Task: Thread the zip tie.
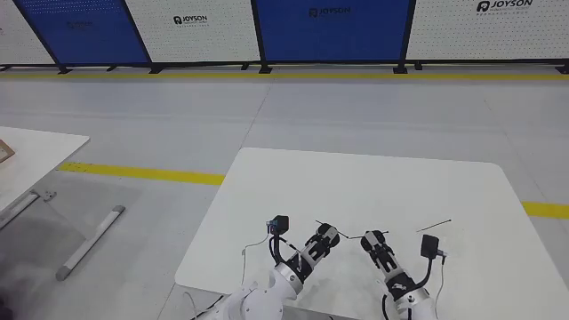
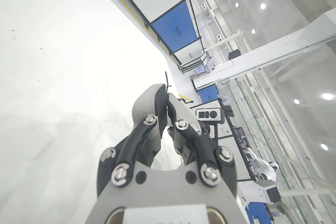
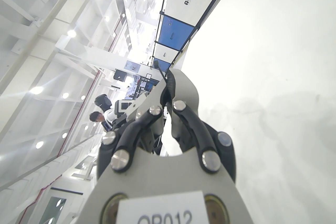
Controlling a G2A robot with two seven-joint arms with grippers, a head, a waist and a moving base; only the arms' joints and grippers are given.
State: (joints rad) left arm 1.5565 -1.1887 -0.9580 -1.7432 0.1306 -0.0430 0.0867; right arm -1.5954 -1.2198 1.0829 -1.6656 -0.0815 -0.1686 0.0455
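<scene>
Two zip ties held, one in each gripper, near the front edge of the desk (image 1: pixel 356 178).
The left gripper (image 2: pixel 167 93) has its fingers closed tight on a black zip tie, and a short end sticks out past the fingertips. The right gripper (image 3: pixel 166 83) is clamped on another the same way, with a flat black end jutting beyond its tips. From above, the two grippers sit close together with tips facing, and the ends of the two thin black straps meet in the small gap between them. A third black zip tie (image 1: pixel 434 225) lies loose on the desk, nearer the right edge and apart from the right gripper.
</scene>
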